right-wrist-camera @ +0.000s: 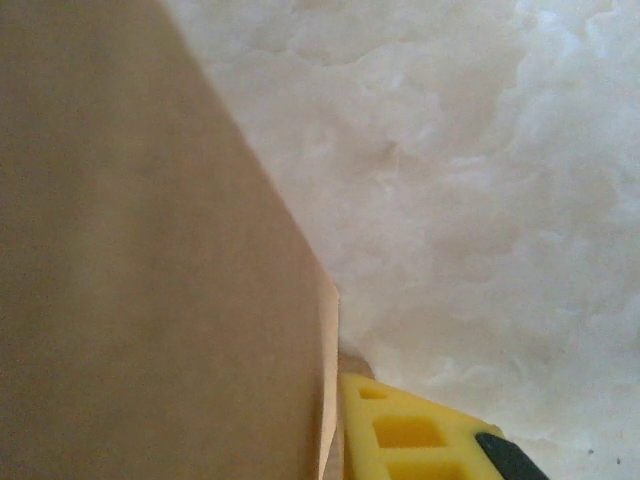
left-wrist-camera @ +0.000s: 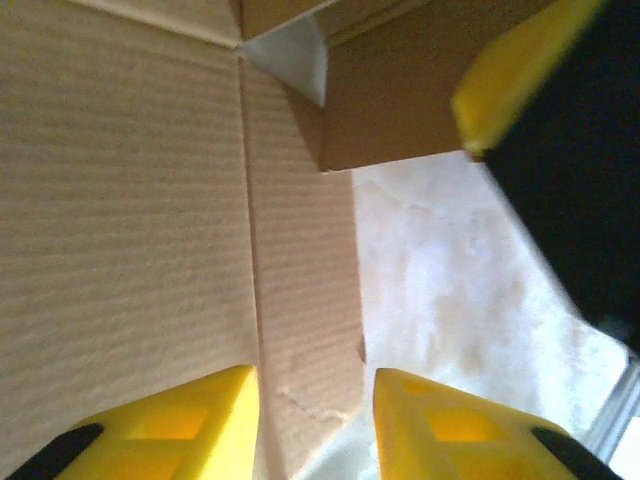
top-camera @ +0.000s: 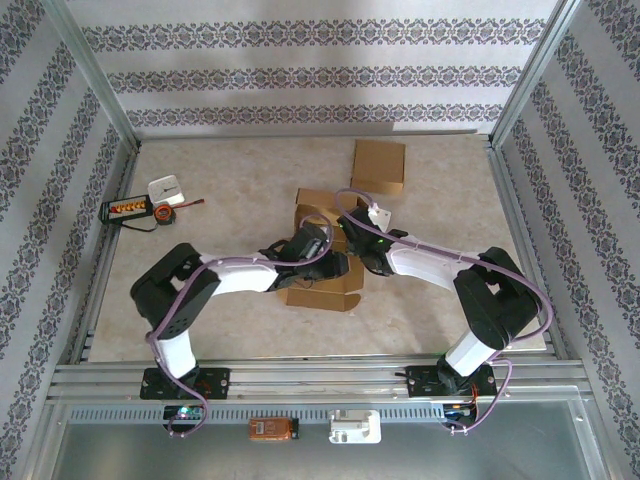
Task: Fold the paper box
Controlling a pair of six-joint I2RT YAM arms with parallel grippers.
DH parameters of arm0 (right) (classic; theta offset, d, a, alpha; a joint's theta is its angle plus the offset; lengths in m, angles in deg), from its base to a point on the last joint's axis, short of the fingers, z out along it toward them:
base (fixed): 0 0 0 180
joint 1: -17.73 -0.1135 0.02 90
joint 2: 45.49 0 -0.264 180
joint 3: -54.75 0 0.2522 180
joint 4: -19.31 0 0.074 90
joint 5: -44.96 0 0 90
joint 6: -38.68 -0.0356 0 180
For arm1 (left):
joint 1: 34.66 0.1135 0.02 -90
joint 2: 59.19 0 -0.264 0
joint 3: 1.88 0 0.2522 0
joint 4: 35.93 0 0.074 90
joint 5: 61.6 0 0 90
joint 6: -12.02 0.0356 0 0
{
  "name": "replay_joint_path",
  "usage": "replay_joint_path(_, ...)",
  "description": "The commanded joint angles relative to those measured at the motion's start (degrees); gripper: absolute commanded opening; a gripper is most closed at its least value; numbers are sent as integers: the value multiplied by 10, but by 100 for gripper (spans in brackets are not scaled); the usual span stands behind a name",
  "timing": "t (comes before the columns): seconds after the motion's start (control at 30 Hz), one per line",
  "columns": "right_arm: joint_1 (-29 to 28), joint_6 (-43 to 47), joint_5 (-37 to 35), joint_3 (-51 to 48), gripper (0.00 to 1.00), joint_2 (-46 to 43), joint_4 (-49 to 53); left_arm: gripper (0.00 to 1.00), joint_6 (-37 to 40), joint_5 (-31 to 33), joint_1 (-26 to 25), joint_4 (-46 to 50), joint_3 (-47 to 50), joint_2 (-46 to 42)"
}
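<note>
The paper box point(top-camera: 318, 296) is brown corrugated cardboard, partly folded, at the table's middle. Both arms meet over it. My left gripper point(top-camera: 335, 266) reaches in from the left. In the left wrist view its yellow fingers point(left-wrist-camera: 190, 425) stand apart around a narrow flap point(left-wrist-camera: 300, 300) of the box, with a slit of daylight beside the right-hand finger. My right gripper point(top-camera: 356, 240) comes from the right. One yellow finger point(right-wrist-camera: 420, 440) lies flush against the edge of an upright box panel point(right-wrist-camera: 150, 280), and the panel hides the other finger. That gripper's yellow tip point(left-wrist-camera: 515, 65) also shows in the left wrist view.
A second flat brown box point(top-camera: 379, 166) lies at the back right of centre. At the left sit a white block point(top-camera: 166, 188), a black device with coloured buttons point(top-camera: 127, 210) and a small orange coil point(top-camera: 163, 215). Metal rails point(top-camera: 300, 378) frame the marbled table.
</note>
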Motion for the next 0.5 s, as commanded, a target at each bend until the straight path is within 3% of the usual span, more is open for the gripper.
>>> replay_joint_path(0.0, -3, 12, -13, -8, 16, 4, 5, 37, 4, 40, 6, 33, 30, -75)
replay_joint_path(0.13, -4, 13, -8, -5, 15, 11, 2, 39, 13, 124, 8, 88, 58, -178)
replay_joint_path(0.2, -4, 15, -6, -5, 13, 14, -1, 46, 18, 145, 22, 129, 49, -228)
replay_joint_path(0.33, -5, 29, -7, -4, 13, 15, -5, 61, 35, 124, 96, 216, -5, -280)
replay_joint_path(0.47, -5, 42, -8, -5, 13, 12, -9, 70, 50, 72, 188, 229, -40, -274)
